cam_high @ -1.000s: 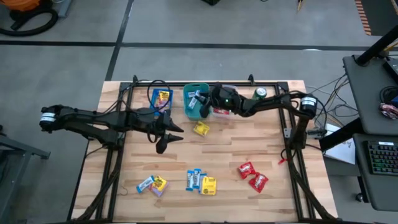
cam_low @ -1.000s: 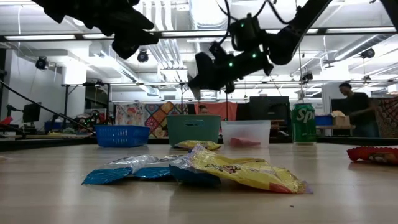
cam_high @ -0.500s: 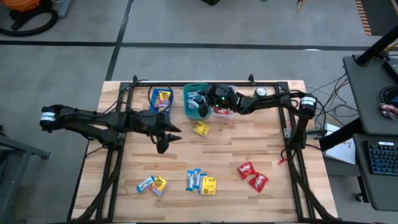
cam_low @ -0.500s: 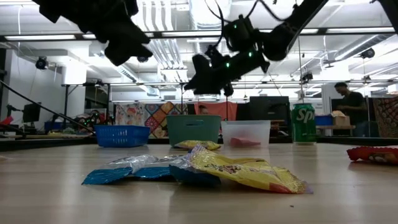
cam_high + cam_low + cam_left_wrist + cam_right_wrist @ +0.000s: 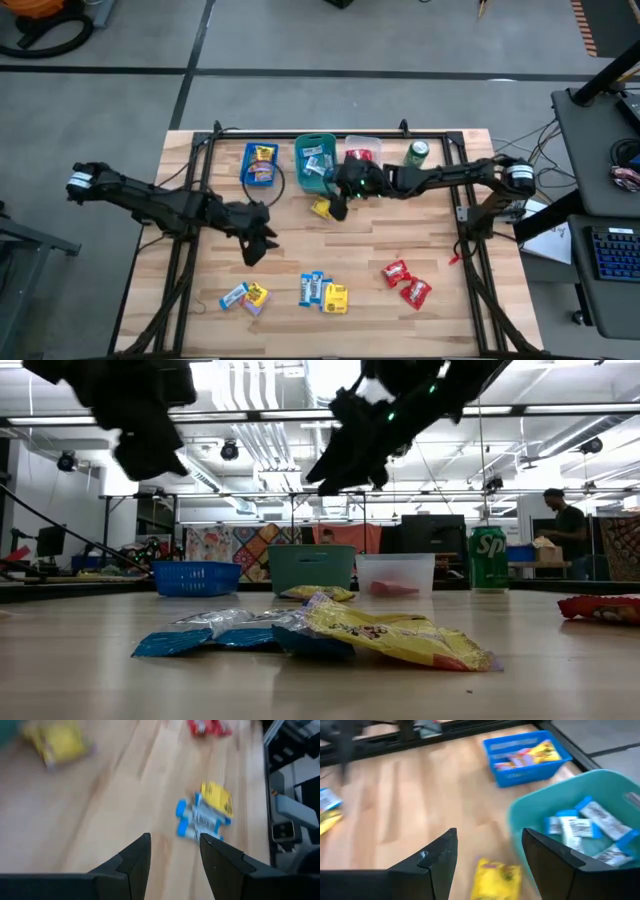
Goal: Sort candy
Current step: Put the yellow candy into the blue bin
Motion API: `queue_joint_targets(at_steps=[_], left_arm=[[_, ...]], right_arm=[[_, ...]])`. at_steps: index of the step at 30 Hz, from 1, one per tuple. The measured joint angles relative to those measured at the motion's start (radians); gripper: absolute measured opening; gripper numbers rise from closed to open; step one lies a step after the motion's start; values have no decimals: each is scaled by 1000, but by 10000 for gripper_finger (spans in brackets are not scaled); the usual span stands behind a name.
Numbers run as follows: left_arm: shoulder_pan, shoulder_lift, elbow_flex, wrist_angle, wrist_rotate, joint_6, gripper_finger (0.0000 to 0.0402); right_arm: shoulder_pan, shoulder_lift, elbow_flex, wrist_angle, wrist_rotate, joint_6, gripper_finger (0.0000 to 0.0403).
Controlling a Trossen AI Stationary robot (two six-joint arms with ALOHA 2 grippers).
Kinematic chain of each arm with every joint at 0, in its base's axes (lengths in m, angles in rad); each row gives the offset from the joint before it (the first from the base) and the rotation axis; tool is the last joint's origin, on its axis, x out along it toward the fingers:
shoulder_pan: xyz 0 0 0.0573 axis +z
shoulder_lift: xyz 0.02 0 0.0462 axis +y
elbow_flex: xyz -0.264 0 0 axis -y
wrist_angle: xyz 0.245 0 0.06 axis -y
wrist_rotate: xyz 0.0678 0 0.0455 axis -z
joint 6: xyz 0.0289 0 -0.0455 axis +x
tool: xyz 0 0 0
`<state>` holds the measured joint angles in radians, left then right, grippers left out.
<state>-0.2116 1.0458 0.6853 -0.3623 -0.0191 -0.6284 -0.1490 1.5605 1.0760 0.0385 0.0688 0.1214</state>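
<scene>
My right hand hangs over the wooden bench just in front of the teal bin, fingers spread and holding nothing. Directly under it lies a single yellow candy packet, close to the bin's wall. The teal bin already holds light blue-white packets, the blue basket beside it holds yellow ones, and the clear tub has red ones; a green soda can stands near that tub.

My left hand hovers above mid-bench, also released and empty. Ahead of it I see a cluster of blue-white and yellow packets. On the near part of the bench sit three groups: a blue and yellow pair, the middle cluster, and two red packets, well apart from the bins.
</scene>
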Motion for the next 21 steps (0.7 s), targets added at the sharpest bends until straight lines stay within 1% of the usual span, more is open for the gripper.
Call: queue_joint_targets(at_steps=[2,5,10,15,18,21], left_arm=[[-43,0,0,-45,-8,-85,153],[-123,0,0,-92,-47,-216,153],[-286,30,0,-113,-95,-450,153],[-435,142,3,-112,-98,-695,153],[-499,227,30,-113,-97,-759,153],[-528,308,76,-130,-95,-780,153]], right_arm=[[34,-14,0,-23,1,0,215],[75,-20,0,-34,8,1,215],[105,-20,0,-30,10,-1,215],[105,-12,0,-19,11,-10,215],[106,-1,0,-15,12,-20,215],[106,3,0,-4,11,-28,215]])
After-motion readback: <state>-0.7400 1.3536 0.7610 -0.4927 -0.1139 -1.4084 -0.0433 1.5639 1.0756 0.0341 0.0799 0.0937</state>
